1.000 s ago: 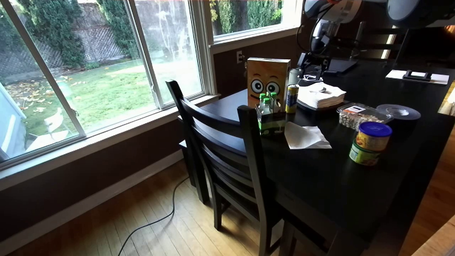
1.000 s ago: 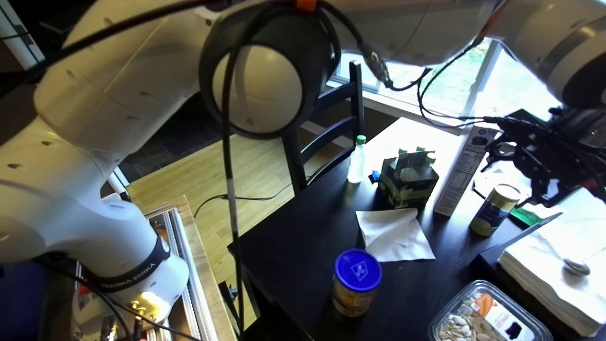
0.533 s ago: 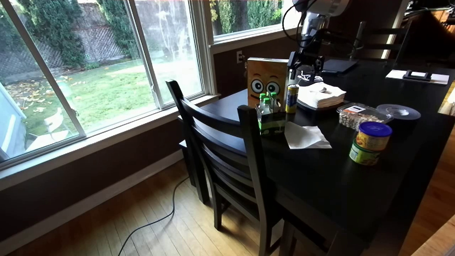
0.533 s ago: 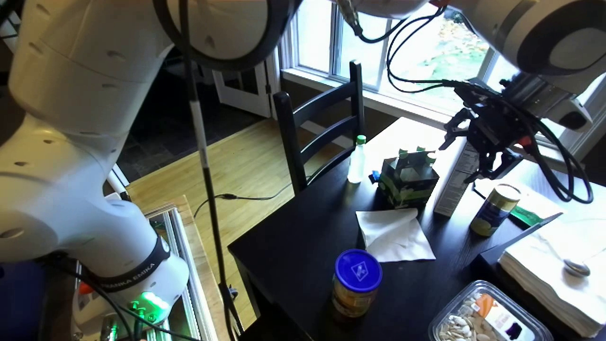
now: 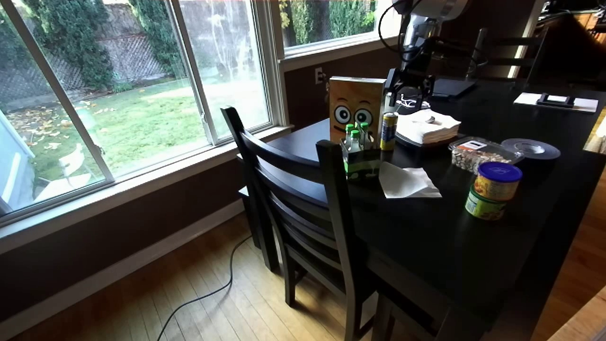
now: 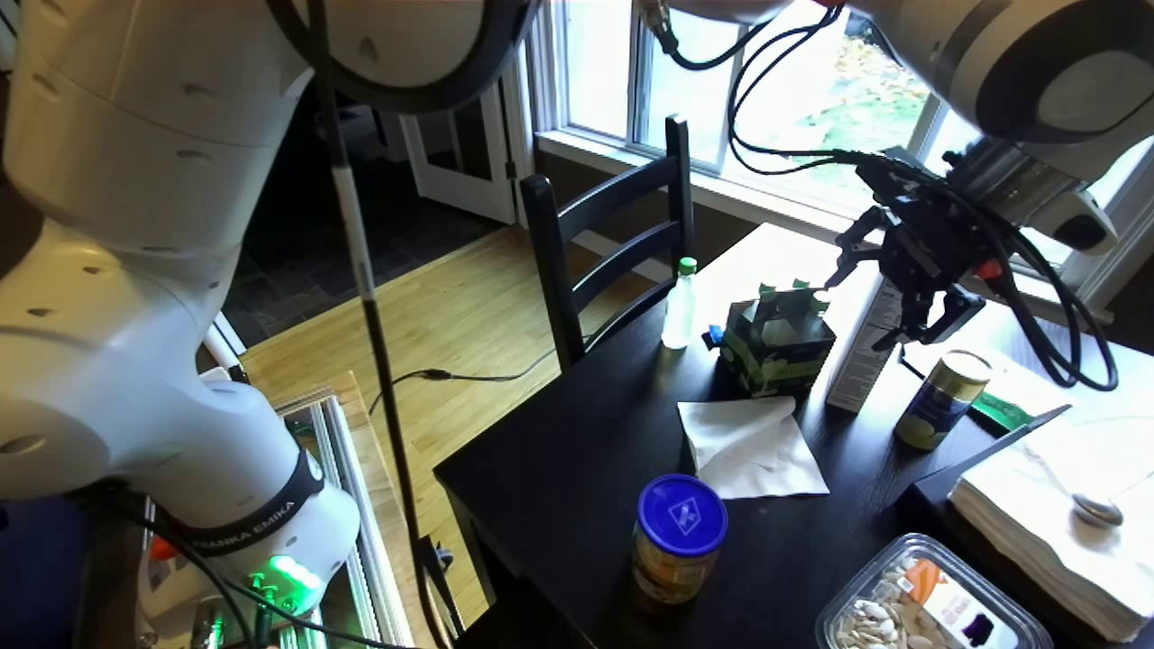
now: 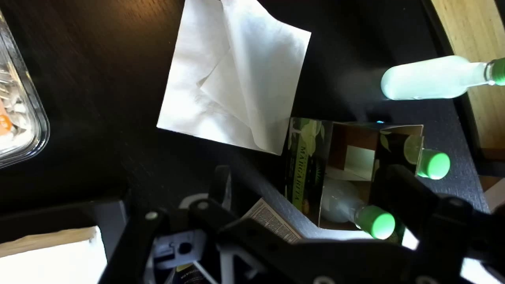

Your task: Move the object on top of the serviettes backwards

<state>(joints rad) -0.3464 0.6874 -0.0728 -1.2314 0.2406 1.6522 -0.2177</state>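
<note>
- your tool (image 6: 853,317) hangs above the desk (image 6: 559,460), fingers (image 6: 918,311) spread apart
- the spoon (image 6: 1097,510) lies on the serviettes (image 6: 1046,545), below your tool and to one side
- a box (image 6: 858,379) stands near your tool

Stacked thick and flat in a dark holder (image 7: 108,217) as white serviettes (image 6: 1064,541), roughly square, with layered edges showing along the side; in the wrist view, cut off by the border, with a tan edge. Topped by a spoon (image 6: 1098,509), shiny grey, rounded at the bowl, with a handle hard to make out against bright paper.
</note>
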